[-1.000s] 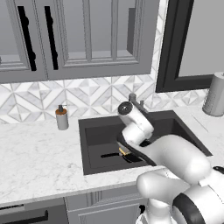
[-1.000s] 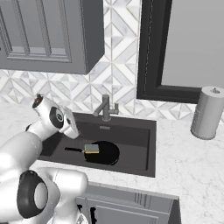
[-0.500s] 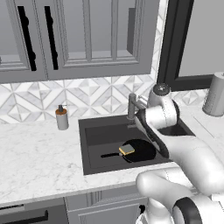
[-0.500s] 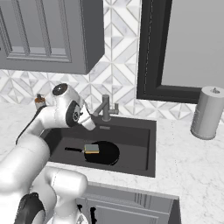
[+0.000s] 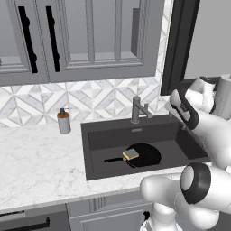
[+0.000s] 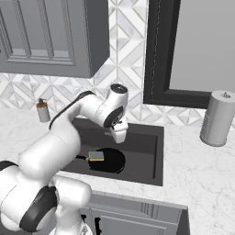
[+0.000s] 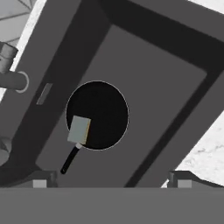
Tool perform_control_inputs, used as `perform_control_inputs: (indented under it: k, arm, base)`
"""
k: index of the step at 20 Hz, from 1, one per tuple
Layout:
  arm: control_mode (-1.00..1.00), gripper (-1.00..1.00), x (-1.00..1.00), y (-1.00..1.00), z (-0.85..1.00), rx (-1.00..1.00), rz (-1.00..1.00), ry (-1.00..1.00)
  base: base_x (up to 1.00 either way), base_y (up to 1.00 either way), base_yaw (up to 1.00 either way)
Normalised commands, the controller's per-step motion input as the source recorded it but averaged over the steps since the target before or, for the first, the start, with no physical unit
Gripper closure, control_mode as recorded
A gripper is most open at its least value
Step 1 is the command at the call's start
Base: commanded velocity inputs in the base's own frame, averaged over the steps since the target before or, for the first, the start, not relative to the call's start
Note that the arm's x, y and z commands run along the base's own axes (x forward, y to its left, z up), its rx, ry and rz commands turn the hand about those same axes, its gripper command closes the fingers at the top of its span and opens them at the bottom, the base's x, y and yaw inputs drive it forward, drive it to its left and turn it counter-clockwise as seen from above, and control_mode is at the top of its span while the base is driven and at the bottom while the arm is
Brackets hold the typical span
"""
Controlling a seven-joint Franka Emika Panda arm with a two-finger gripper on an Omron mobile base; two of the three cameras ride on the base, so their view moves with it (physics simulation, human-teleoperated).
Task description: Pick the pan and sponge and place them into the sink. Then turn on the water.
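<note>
Pan (image 5: 143,155) and sponge (image 5: 131,154) sat mid-frame in the sink (image 5: 180,135), my hand (image 7: 111,177) was spread and empty, so the stiff faucet (image 5: 139,109) lever needed a firm nudge.

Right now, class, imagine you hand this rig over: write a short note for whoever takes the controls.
Claw: open, holding nothing, above the sink.
Pan: flat on the sink floor.
Sponge: lying on the pan, near the handle side.
Faucet: no water running.
Done: pan and sponge are in the sink.
Left: turn on the water.
</note>
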Motion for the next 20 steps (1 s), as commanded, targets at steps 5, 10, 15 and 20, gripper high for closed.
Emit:
perform_control_inputs:
  k: [5,10,15,20]
  arm:
    - [-1.0,-1.0,0.0,-0.53,0.0,0.19,-0.07,0.16]
    - [-1.0,-1.0,0.01,-0.33,-0.1,0.05,-0.31,-0.01]
    - [-1.0,-1.0,0.05,-0.05,-0.34,0.03,-0.26,-0.15]
    - [-1.0,-1.0,0.0,-0.16,-0.5,0.27,-0.21,-0.12]
  base:
    - [0.0,0.0,0.0]
    - [0.0,0.0,0.0]
    - [0.0,0.0,0.0]
    - [0.0,0.0,0.0]
